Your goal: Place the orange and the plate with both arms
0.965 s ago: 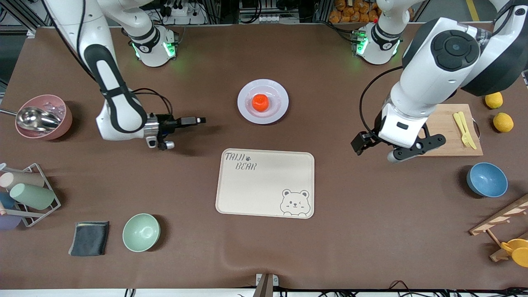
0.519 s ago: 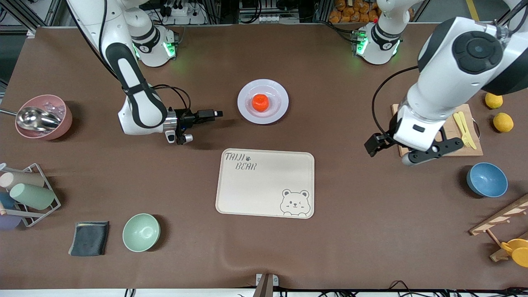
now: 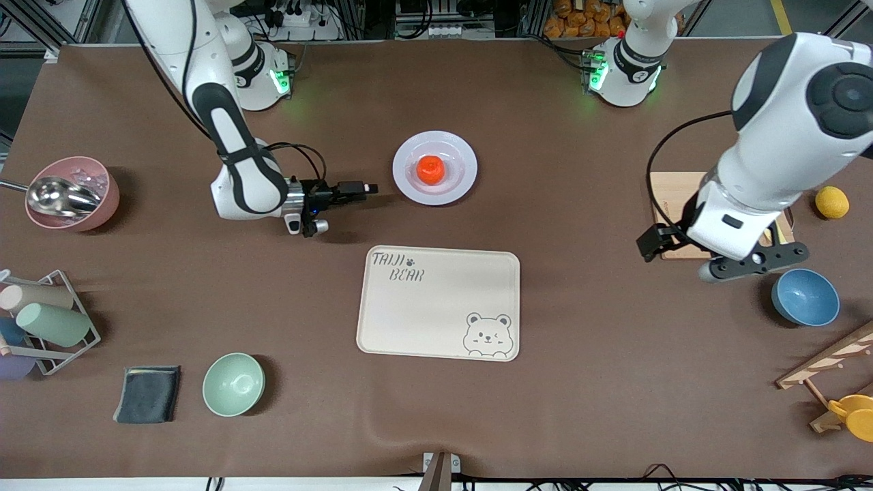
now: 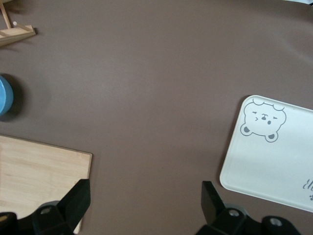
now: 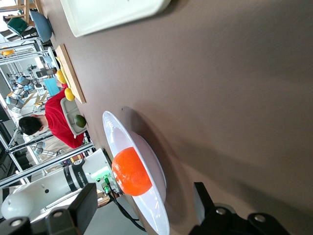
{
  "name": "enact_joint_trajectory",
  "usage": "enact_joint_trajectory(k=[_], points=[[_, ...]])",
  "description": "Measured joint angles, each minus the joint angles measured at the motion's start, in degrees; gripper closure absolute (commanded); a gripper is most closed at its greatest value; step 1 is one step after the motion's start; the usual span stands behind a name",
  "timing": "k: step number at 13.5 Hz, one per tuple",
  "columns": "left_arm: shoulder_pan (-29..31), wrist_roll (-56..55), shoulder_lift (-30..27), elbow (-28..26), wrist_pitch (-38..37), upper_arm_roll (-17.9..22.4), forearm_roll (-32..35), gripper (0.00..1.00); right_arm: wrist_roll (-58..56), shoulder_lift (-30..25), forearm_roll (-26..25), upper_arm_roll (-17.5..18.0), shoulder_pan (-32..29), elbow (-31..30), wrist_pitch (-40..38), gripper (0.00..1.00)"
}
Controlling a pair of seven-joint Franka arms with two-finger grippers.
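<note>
- The brown table [image 3: 580,382] fills nearly the whole front view, with both arm bases along the top edge
- The left arm comes in from the upper right of the frame; the left gripper [image 3: 696,256] hangs at mid-right over the table by the edge of the wooden cutting board [image 3: 665,198], its fingers spread wide and holding nothing, as the left wrist view shows with bare cloth between them
- The right arm reaches down from the upper left of the frame; the right gripper [image 3: 368,187] lies low and sideways just above centre, pointing at the plate and stopping just short of its rim; in the right wrist view its fingers [image 5: 85,205] stand apart with nothing between them
- The cream bear tray [image 3: 440,303] sits in the centre of the frame, lower than the plate
- The plate [image 3: 464,153] sits above centre, between the two bases and the tray
- The blue bowl [image 3: 805,296] rests at right, just beside the left gripper
- The green bowl [image 3: 233,384] rests at lower left
- The orange [image 3: 430,169] lies in the well of the plate
- A lemon [image 3: 832,202] lies at the right edge, by the cutting board
</note>
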Motion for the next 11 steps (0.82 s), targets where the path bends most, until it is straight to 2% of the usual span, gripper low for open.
enact_joint_trajectory(k=[3,7,9,11], points=[[-6.2,5.2,-0.7,2.8,-2.1,10.0,-4.3,0.00,-0.7,0.6,3.0,0.0,2.8,0.0,0.6,0.20],[-16.6,14.3,-4.8,3.9,-4.3,29.0,-13.7,0.00,-0.8,0.9,3.9,0.0,3.7,-0.3,0.7,0.21],[-19.4,17.6,-6.8,3.9,-5.8,34.7,-15.0,0.00,-0.9,0.9,4.7,0.0,3.9,-0.4,0.7,0.21],[-21.5,19.0,-8.6,3.9,-8.3,38.5,-15.1,0.00,-1.0,0.9,5.0,0.1,4.5,-0.5,0.7,0.23]])
